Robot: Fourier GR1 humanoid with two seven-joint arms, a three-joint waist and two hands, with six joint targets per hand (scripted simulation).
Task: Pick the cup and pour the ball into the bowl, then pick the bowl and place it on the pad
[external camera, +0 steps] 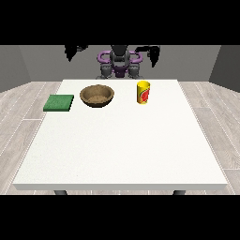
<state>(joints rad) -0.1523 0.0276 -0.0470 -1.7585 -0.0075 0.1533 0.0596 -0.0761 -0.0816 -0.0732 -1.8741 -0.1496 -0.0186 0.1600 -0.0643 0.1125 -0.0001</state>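
A yellow cup (pixel 143 92) with a red mark stands upright on the white table (pixel 122 140), towards the far right of centre. The ball does not show; the cup's inside is hidden. A brown wooden bowl (pixel 97 95) sits to the cup's left. A green square pad (pixel 59 102) lies flat near the table's left edge. The hand at the view's left (pixel 71 52) hangs raised behind the table's far edge, well above and behind the pad. The hand at the view's right (pixel 153 53) is raised too, behind and above the cup. Neither hand touches anything.
The robot's torso (pixel 119 63) stands behind the table's far edge. A grey wall and wooden floor (pixel 18 108) surround the table. The near half of the table holds no objects.
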